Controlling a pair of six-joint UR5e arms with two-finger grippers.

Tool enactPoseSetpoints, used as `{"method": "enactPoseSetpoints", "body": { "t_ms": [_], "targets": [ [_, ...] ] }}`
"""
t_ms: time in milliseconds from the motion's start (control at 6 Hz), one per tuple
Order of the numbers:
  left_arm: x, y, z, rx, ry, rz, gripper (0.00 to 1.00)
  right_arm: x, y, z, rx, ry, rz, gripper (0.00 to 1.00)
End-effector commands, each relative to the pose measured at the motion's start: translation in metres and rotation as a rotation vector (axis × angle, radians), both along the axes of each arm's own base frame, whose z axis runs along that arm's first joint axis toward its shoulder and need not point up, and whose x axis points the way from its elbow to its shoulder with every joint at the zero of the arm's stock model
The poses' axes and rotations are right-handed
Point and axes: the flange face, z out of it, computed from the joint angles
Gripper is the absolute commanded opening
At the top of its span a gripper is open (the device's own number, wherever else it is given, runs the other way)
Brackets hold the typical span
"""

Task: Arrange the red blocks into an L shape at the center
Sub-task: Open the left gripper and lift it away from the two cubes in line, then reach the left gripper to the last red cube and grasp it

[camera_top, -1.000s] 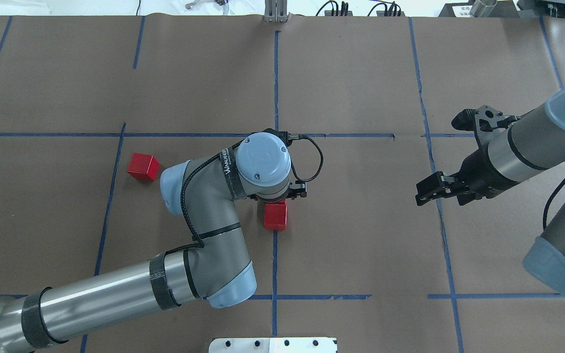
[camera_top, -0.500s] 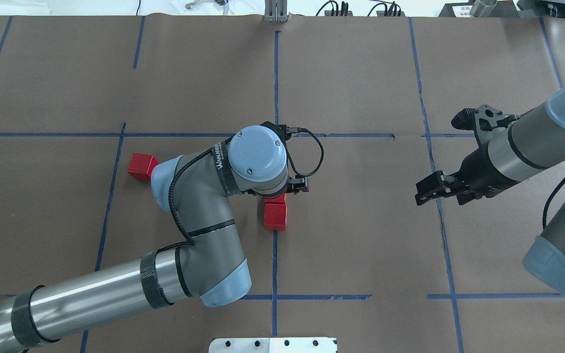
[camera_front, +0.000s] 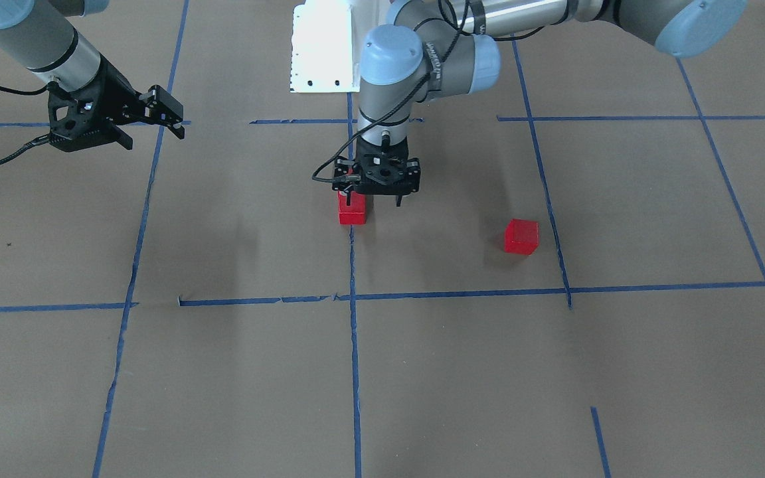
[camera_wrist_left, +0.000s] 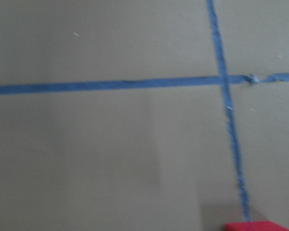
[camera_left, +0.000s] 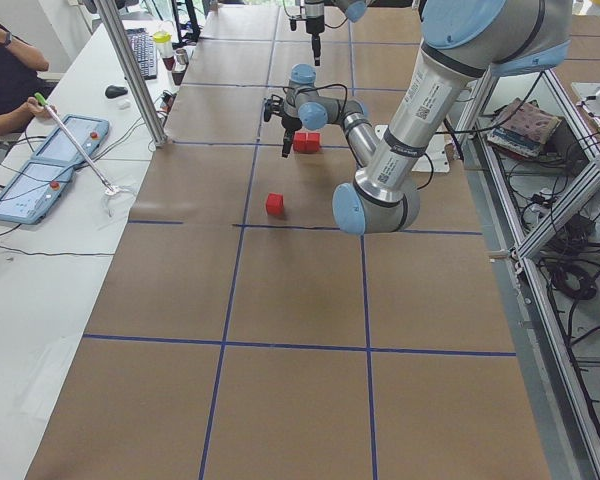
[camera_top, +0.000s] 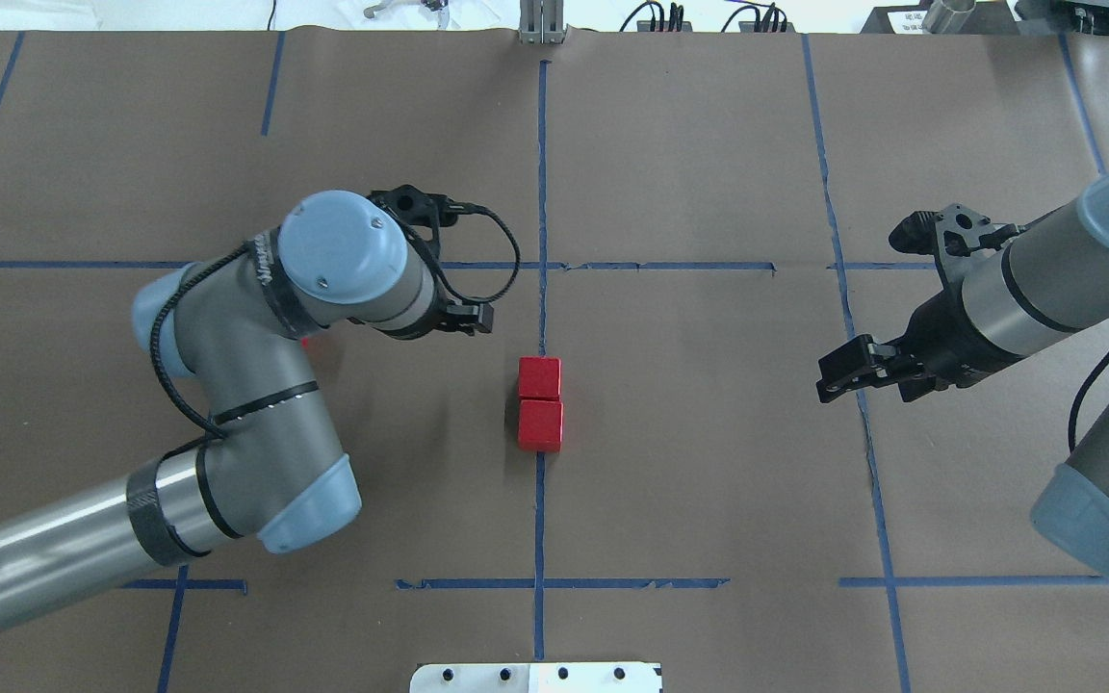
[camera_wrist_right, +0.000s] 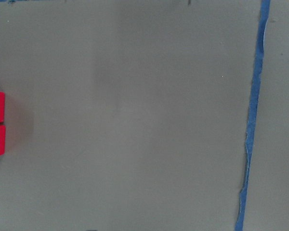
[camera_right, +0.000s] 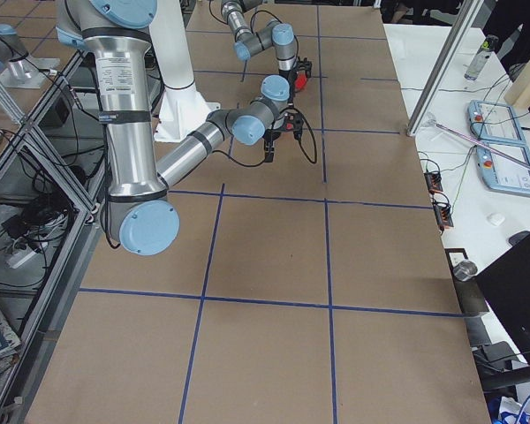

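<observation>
Two red blocks (camera_top: pixel 540 378) (camera_top: pixel 540 426) lie touching, one behind the other, on the long blue tape line (camera_top: pixel 541 173) at the center. They also show in the front view (camera_front: pixel 352 211). The third red block (camera_front: pixel 521 236) lies alone on the brown paper; in the overhead view my left arm hides nearly all of it. My left gripper (camera_top: pixel 463 318) is open and empty. Overhead it is left of the pair; in the front view (camera_front: pixel 374 198) it is just above them. My right gripper (camera_top: pixel 832 377) is open and empty, far to the right.
The robot's white base (camera_top: pixel 535 678) sits at the near table edge. Blue tape lines (camera_top: pixel 670 266) cross the brown paper. An operator (camera_left: pixel 0 70) and control pads (camera_left: pixel 40 175) are at a side table.
My left arm has swung left, away from the two blocks, leaving both bare on the line. It now covers the lone block. The right arm has not moved.
</observation>
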Motion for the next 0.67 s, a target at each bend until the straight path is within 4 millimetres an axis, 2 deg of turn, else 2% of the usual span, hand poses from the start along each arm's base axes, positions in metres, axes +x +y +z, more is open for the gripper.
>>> {"method": "enactPoseSetpoints", "body": {
  "t_ms": [0, 167, 333, 500],
  "targets": [
    [-0.087, -0.050, 0.064, -0.023, -0.032, 0.070, 0.94, 0.003, 0.002, -0.001, 0.000, -0.001, 0.003, 1.00],
    [-0.116, -0.059, 0.096, -0.074, -0.037, 0.074, 0.94, 0.004, 0.004, -0.004, 0.005, -0.007, 0.003, 1.00],
    [-0.135, -0.067, 0.116, -0.053, -0.012, 0.073, 0.96, 0.004, 0.004, -0.003, 0.002, -0.004, 0.003, 1.00],
    [-0.136, -0.063, 0.139, -0.045, -0.007, 0.084, 1.00, 0.004, 0.004, -0.003, 0.002, -0.004, 0.003, 1.00]
  ]
}}
